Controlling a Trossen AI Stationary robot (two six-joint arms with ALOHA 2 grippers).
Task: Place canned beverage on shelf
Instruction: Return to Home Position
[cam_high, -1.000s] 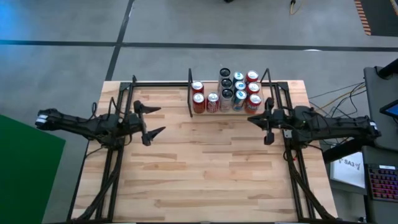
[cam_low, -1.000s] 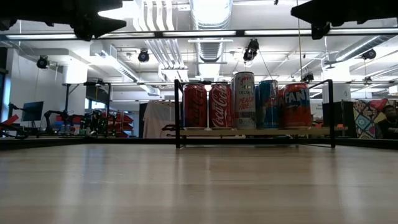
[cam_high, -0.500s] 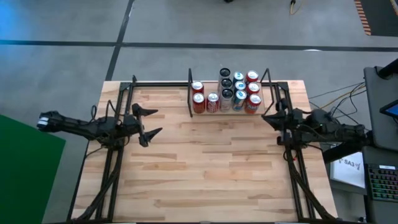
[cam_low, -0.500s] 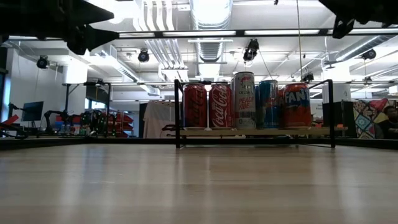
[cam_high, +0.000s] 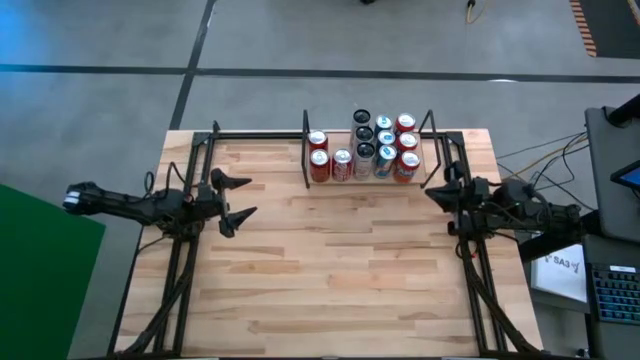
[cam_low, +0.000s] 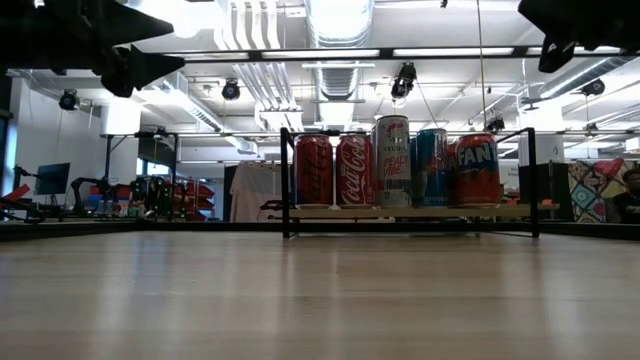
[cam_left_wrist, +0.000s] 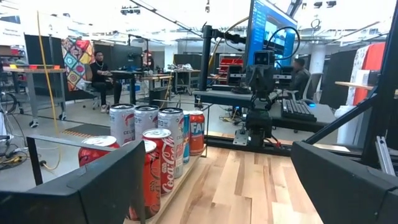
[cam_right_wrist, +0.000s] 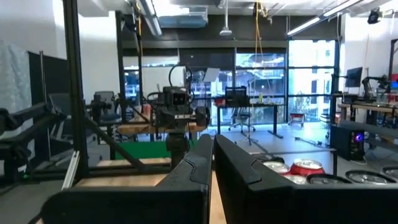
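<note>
The shelf (cam_high: 306, 160), a small wood board (cam_low: 410, 212) framed by black posts, stands at the middle of the table's far edge. Several cans (cam_high: 363, 150) stand upright on it on their bases: red cola cans (cam_low: 335, 170), silver ones, blue ones and orange ones. My left gripper (cam_high: 243, 196) hovers open and empty over the table's left side, its fingers (cam_left_wrist: 93, 186) wide apart and pointing toward the right edge. My right gripper (cam_high: 432, 188) hovers shut over the right side, just right of the shelf, with nothing between its fingers (cam_right_wrist: 193, 162).
Black frame rails (cam_high: 190, 160) run along the table's left, right and far edges. The plank tabletop (cam_high: 340, 270) stretches bare from the shelf to the near edge. A green panel (cam_high: 50, 260) lies off the left edge, and a desk with a keyboard (cam_high: 610, 290) off the right.
Both grippers have drawn back and sunk a little. The right one has moved from beside the shelf toward the table's right edge, staying shut. The left one has moved toward the left edge, staying open. The cans have not moved.
</note>
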